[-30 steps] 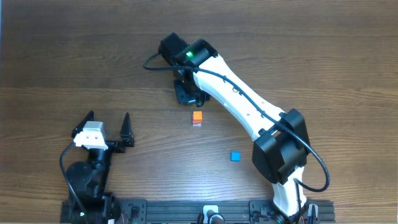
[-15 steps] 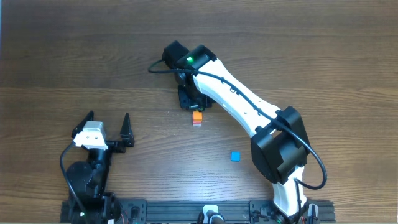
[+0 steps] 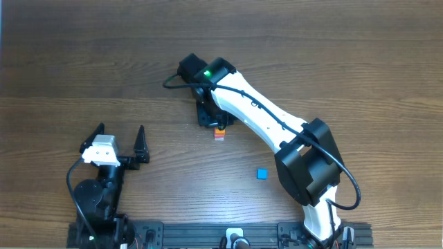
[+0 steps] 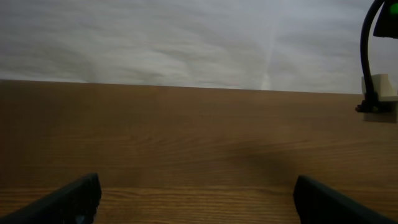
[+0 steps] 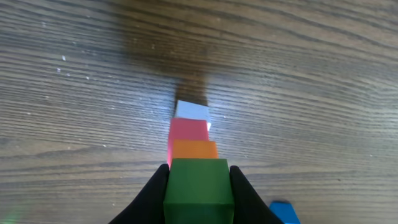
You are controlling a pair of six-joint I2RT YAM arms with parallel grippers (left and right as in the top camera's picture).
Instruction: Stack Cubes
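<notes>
The right gripper (image 5: 198, 190) is squeezing a green cube (image 5: 199, 177) tight between its two fingers. The green cube is right over a little tower of cubes. I cannot tell if it touches the top one. The tower has an orange cube (image 5: 194, 149) on top, a pink cube (image 5: 188, 129) under it, and a white cube (image 5: 191, 111) at the bottom. It stands near the middle of the brown wooden table (image 3: 346, 83). A blue cube (image 3: 261, 173) sits alone on the table, apart from the tower and closer to the right arm's base. The left gripper (image 3: 120, 128) is well apart from the cubes, by its own base, with its fingers spread wide.
</notes>
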